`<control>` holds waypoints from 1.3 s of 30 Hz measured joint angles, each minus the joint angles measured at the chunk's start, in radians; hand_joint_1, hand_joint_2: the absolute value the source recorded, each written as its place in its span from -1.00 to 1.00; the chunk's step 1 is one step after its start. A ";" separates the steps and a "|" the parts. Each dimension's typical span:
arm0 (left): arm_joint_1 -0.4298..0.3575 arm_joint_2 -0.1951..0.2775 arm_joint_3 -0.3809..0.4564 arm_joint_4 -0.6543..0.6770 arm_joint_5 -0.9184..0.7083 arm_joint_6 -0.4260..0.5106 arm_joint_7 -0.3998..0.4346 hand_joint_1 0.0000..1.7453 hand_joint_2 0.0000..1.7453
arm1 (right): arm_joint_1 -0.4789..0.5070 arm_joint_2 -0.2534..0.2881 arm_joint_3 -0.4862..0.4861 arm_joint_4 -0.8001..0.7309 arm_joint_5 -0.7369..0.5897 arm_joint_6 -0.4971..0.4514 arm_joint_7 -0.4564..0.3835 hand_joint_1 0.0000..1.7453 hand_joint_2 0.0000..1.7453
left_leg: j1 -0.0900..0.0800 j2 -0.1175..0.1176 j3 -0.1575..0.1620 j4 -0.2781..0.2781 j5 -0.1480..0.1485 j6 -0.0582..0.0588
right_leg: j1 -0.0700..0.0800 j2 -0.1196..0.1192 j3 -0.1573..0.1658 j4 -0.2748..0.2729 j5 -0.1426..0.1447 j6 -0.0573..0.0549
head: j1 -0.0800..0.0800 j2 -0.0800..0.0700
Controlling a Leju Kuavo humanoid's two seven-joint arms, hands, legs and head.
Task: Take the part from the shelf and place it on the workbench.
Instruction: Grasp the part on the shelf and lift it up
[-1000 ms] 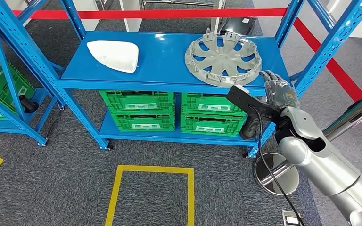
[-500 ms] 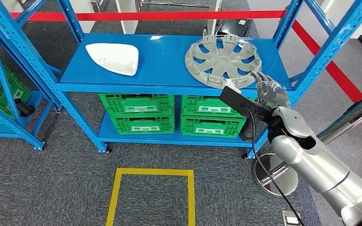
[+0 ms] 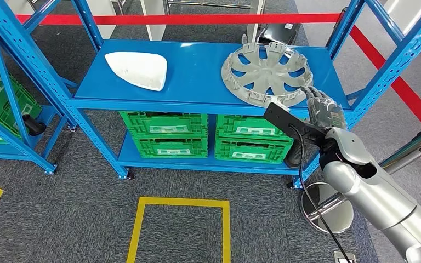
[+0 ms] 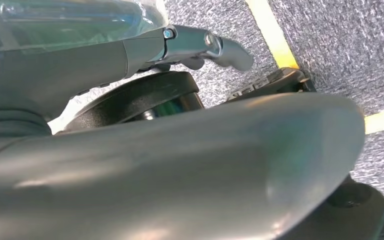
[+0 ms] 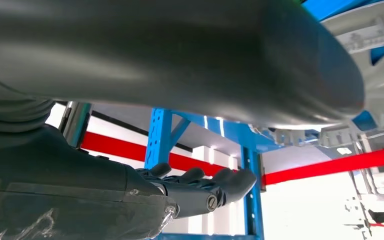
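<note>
The fingers point(image 3: 319, 97) of the right hand point(image 3: 324, 109) are seen spread and lightly extended, with nothing held between them. Just beside the fingertips, on the shelf point(image 3: 197, 82) top, the wheel cover point(image 3: 267, 74) lies flat, its near rim overhanging or level with the shelf's front edge; contact between fingers and rim cannot be confirmed.

The cover is judged to be light, thin moulded plastic: fairly stiff across the spokes, but springy at the rim, with small clip tabs that could snap. A hold is best taken on the near rim, or through one of the openings between spokes, with the thumb underneath.

Farther off along the shelf a white moulded part point(image 3: 138, 69) rests. The left hand point(image 4: 205, 47) is seen hanging above the carpet; its fingers are in view, extended and empty.
</note>
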 joint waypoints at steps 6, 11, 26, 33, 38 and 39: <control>-0.006 0.002 0.002 0.000 -0.001 0.000 -0.005 -1.00 -1.00 | 0.003 -0.002 0.000 -0.001 0.000 0.000 0.001 -1.00 -1.00 | 0.008 0.004 -0.104 0.231 -0.096 -0.040 | -0.017 -0.004 0.045 -0.023 -0.016 -0.013 | -0.017 0.000; -0.005 0.003 0.005 0.000 -0.001 0.000 -0.004 -1.00 -1.00 | 0.009 -0.003 0.000 -0.001 0.000 0.000 0.001 -1.00 -1.00 | 0.012 0.004 -0.074 0.099 0.043 -0.044 | -0.017 0.001 0.078 -0.014 -0.047 0.000 | -0.023 0.000; 0.001 -0.001 0.006 0.000 -0.001 0.000 -0.003 -1.00 -1.00 | 0.011 -0.028 -0.003 -0.007 -0.001 0.002 0.003 -1.00 -1.00 | 0.010 -0.001 0.016 -0.001 0.000 0.020 | -0.007 -0.002 -0.056 0.118 -0.015 0.023 | 0.001 0.000; 0.001 0.000 0.007 0.000 -0.002 0.000 -0.003 -1.00 -1.00 | 0.011 -0.043 -0.010 -0.016 -0.006 0.003 0.004 -1.00 -1.00 | 0.002 0.000 0.029 0.008 -0.035 -0.014 | -0.009 0.001 0.017 -0.013 0.000 -0.002 | 0.000 0.000; -0.009 0.001 0.009 0.000 -0.003 0.000 -0.007 -1.00 -1.00 | 0.016 -0.045 -0.012 -0.020 -0.007 0.006 0.006 -1.00 -1.00 | 0.009 0.004 -0.110 0.266 -0.107 -0.041 | -0.016 -0.002 0.053 -0.018 -0.024 -0.010 | -0.017 0.000; -0.010 0.001 0.010 0.000 -0.003 0.000 -0.007 -1.00 -1.00 | 0.017 -0.046 -0.012 -0.020 -0.007 0.008 0.007 -1.00 -1.00 | 0.010 0.004 -0.115 0.259 -0.080 -0.042 | -0.016 -0.001 0.061 -0.017 -0.030 -0.009 | -0.017 0.000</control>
